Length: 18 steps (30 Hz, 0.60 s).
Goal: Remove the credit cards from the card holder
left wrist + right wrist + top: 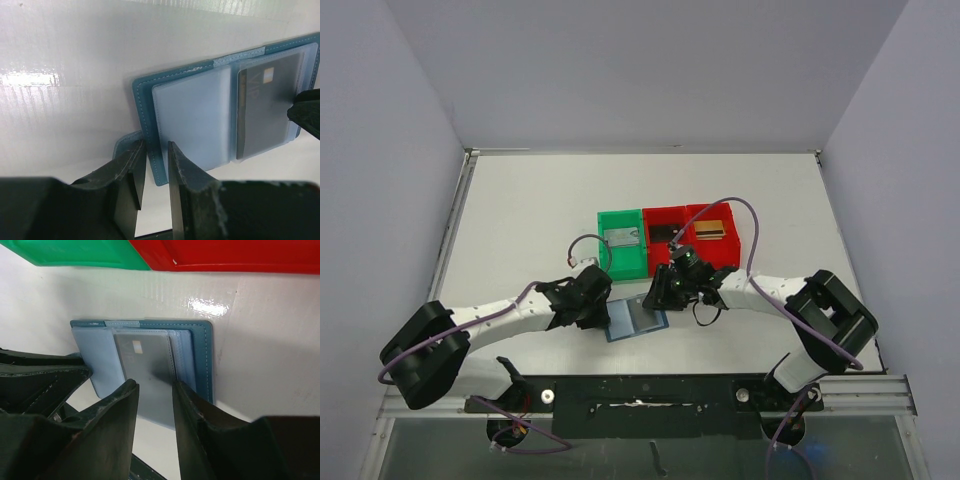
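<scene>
The card holder (636,322) is a small blue bifold with stitched edges, lying open and flat on the white desk (520,220). Its clear plastic sleeves face up. One panel's sleeve holds a dark grey credit card (265,107); the other panel's sleeve looks empty.

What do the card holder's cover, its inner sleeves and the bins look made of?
The card holder cover: leather or faux leather, probably; matte blue, stitched edge. Inner sleeves: soft frosted clear plastic; a card shows through. Green bin and red bin: hard glossy plastic, judging by smooth rims.
</scene>
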{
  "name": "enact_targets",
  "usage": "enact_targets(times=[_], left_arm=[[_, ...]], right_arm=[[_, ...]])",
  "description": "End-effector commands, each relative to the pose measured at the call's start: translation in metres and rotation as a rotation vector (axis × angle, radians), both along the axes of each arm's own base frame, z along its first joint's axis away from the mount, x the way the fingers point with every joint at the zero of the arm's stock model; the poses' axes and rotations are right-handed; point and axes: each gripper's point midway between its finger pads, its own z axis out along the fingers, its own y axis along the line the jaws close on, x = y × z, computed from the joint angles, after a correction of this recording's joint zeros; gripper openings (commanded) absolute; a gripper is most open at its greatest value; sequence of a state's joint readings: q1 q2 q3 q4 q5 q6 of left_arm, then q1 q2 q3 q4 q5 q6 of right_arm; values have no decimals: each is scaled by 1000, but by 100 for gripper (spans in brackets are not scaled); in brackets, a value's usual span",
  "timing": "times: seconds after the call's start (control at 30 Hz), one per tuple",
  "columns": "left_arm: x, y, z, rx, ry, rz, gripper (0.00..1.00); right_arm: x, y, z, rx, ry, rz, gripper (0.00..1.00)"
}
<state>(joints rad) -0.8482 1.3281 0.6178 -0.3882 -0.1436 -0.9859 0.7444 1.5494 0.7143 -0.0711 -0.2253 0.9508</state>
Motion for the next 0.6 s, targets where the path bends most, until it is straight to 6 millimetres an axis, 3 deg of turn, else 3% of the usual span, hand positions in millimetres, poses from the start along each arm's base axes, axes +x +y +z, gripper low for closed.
enact_targets(times=[0.0, 0.17, 0.33, 0.4, 0.57], left_arm=[[15, -19, 16, -63, -54, -15, 22], [14, -18, 12, -53, -42, -18, 22], [13, -19, 9, -52, -34, -20, 21], [19, -26, 17, -75, -49, -20, 21], [20, -25, 17, -57, -47, -18, 21]], right_arm=[[2, 11, 4, 28, -15, 24, 33], [0, 18, 14, 79, -29, 49, 26], [0, 26, 28, 141, -47, 77, 26], [0, 27, 28, 142, -43, 71, 25], [9, 12, 25, 50, -65, 19, 28]])
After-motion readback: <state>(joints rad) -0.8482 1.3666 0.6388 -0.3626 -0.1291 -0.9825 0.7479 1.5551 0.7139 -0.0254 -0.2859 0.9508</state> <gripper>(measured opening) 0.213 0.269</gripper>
